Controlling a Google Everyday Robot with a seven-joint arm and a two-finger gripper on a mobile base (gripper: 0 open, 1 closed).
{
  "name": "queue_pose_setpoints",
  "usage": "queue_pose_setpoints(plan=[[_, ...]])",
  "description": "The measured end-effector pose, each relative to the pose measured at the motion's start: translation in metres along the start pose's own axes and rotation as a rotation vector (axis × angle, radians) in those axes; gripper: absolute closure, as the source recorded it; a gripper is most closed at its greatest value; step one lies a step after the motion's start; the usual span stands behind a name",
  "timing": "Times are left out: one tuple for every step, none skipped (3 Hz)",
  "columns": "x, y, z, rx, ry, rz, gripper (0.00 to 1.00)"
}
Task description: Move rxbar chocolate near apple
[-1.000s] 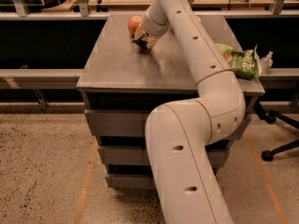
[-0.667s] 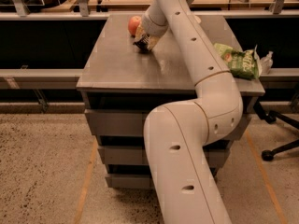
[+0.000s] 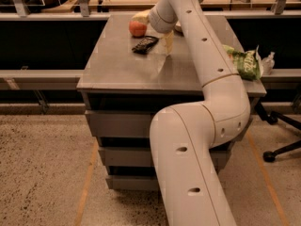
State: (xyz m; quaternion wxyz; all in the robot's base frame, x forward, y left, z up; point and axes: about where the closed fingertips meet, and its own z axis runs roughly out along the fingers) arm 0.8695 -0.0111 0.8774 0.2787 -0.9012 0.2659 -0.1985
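At centre, on speckled floor [image 3: 37, 173]: grey table [image 3: 117, 72], flat top, drawer fronts below. Across right half, rising from lower edge to far side of tabletop: white robot arm [image 3: 188, 140], jointed, bent sharply beside table's right edge, then reaching back over tabletop. At right edge of tabletop, partly behind arm: green crinkly chip bag [image 3: 245, 62]. At far middle of tabletop, hanging from arm's end, pointing down close over surface: gripper [image 3: 167, 44], pale yellow; jaws wide open. Just left of gripper, apart from it, lying flat on tabletop: rxbar chocolate [image 3: 144, 44], dark wrapper, long axis angled toward far right. Just behind rxbar chocolate, near it, toward far edge of tabletop: apple [image 3: 138, 28], round, red-orange.
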Motion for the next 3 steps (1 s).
queue_pose_setpoints(plan=[[0.039,0.004,-0.076,0.070,0.097,0.092,0.00],[0.069,0.007,-0.155,0.141,0.202,0.177,0.00],[0.070,0.004,-0.158,0.153,0.208,0.180,0.00]])
